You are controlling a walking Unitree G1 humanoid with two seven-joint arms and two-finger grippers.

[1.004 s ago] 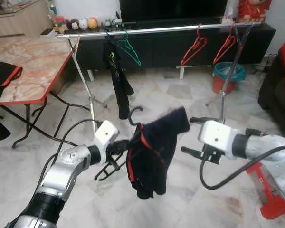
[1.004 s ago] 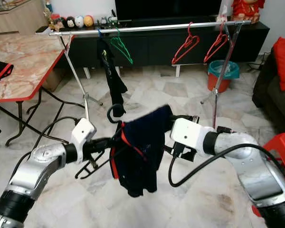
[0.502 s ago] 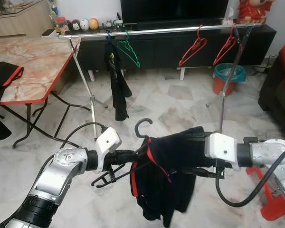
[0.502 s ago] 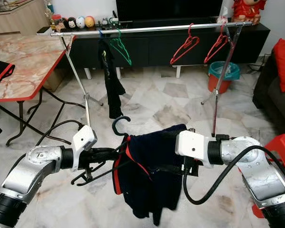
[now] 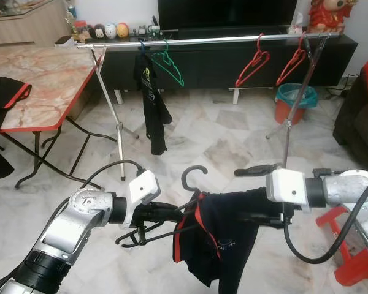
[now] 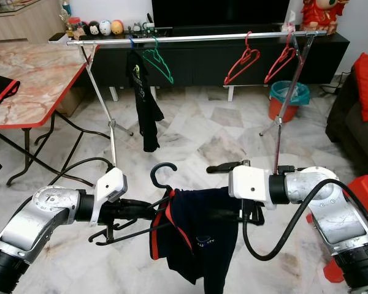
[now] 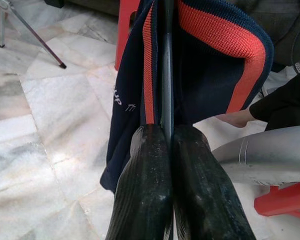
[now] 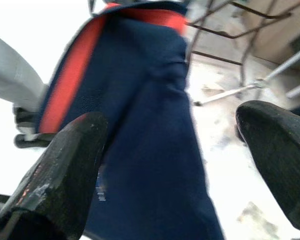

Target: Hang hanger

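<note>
Left eye view: black hanger (image 5: 193, 187) held low over the marble floor (image 5: 221, 131), between the two arms; its hook stands upright with the opening turned toward the robot's right, its long axis running crosswise from one arm to the other. A navy garment with red trim (image 5: 218, 236) is draped over it and hangs down, hiding most of the bar. Left gripper (image 5: 165, 213) is clamped on the hanger just left of its hook, fingers pointing right. Right gripper (image 5: 248, 193) reaches in from the right, one finger above the cloth, the other visible in front of it. Beyond: silver clothes rail (image 5: 202, 40) on crossed legs, bearing a green hanger (image 5: 167, 64), a dark hanging garment (image 5: 152, 107) and two red hangers (image 5: 253, 61). Marble-topped table (image 5: 43, 79) at left, teal bin (image 5: 294, 95) at right, black TV cabinet (image 5: 227, 58) behind the rail. Right eye view: same arrangement; rail well apart from the held hanger, open floor between. Left wrist view: both fingers (image 7: 145, 190) pressed together on a thin dark hanger rod, the red-striped navy cloth directly beyond them; a person's bare foot below a dark trouser leg is near the cloth's edge, partly cut off. Right wrist view: fingers (image 8: 65, 170) spread wide, navy cloth between them, touching neither visibly; background blurred and overexposed.
</note>
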